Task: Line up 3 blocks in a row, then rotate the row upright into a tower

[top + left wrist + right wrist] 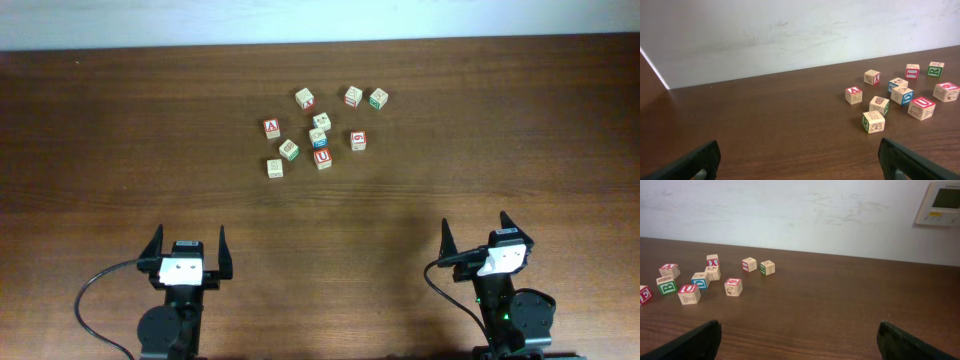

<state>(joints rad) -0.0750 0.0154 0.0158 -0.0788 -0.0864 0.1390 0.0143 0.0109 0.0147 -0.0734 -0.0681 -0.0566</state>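
Both arms are black. The left gripper (190,238) and right gripper (475,224) each have two slim, pointed black fingers (155,243), mounted on a white housing (182,266) marked with small dark dots. A thin black cable (88,305) loops from each wrist. A green light (507,316) glows on the right arm's rounded body.

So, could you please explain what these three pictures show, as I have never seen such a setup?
Two black robot arms sit at a dark brown wooden table. One picture looks straight down; the other two come from a camera on each wrist, its dark fingertips at the bottom corners. The left gripper and right gripper are open, holding nothing. Beyond them lies a loose cluster of small pale wooden alphabet cubes, among them the red U cube and the red A cube.
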